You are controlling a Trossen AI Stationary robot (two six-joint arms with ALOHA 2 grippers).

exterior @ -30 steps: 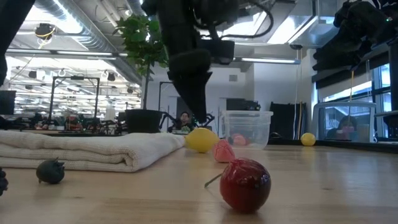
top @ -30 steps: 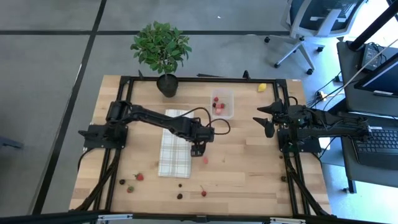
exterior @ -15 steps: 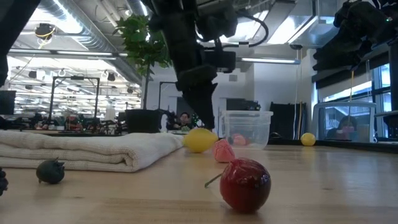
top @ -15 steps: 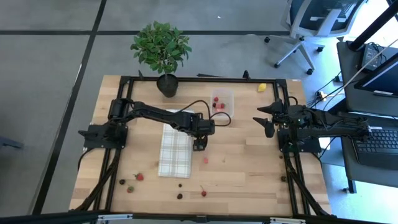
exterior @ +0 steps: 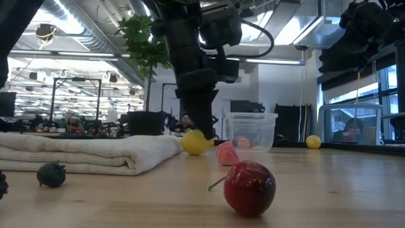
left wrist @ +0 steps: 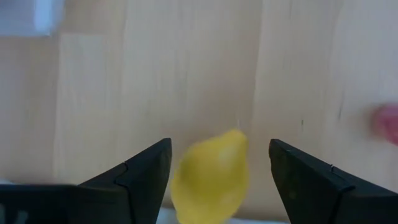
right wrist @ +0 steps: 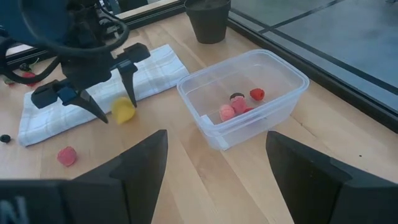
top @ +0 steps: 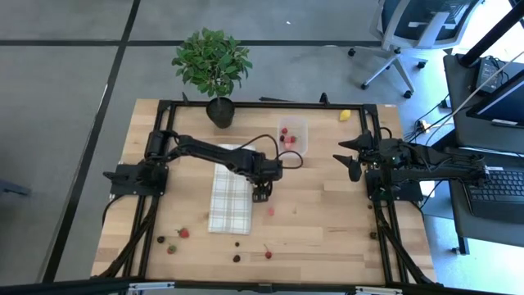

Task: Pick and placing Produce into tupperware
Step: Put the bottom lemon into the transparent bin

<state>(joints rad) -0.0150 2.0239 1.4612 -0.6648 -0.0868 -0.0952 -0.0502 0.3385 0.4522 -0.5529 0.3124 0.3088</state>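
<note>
My left gripper (top: 262, 195) points down at the table's middle, open, its fingers on either side of a small yellow produce piece (left wrist: 211, 177) that lies on the wood (right wrist: 124, 111) (exterior: 195, 142). The clear tupperware (top: 292, 137) (right wrist: 242, 99) stands farther back with several red and pink pieces inside. A pink piece (top: 270, 211) (exterior: 227, 154) lies just near of the gripper. Loose red and dark pieces (top: 182, 233) (exterior: 250, 187) (exterior: 51, 174) lie near the near edge. A second yellow piece (top: 345, 115) sits at the far edge. My right gripper (top: 352, 157) waits open at the right. My left gripper comes at the yellow piece (left wrist: 214, 168) from above, pointing down, with a finger on each side. The piece lies on the table, close to one finger (left wrist: 146, 171) and clear of the other. Whether that near finger touches it, I cannot tell.
A folded pale checked cloth (top: 231, 188) lies just left of the left gripper. A potted plant (top: 213, 70) stands at the far edge, left of the tupperware. Dark frame rails (top: 270, 105) run along the table's edges. Bare wood lies between the two grippers.
My left gripper has shifted a little toward the far edge, then come down so that its open fingers stand around the yellow piece. The yellow piece has shifted slightly toward the table's left.
</note>
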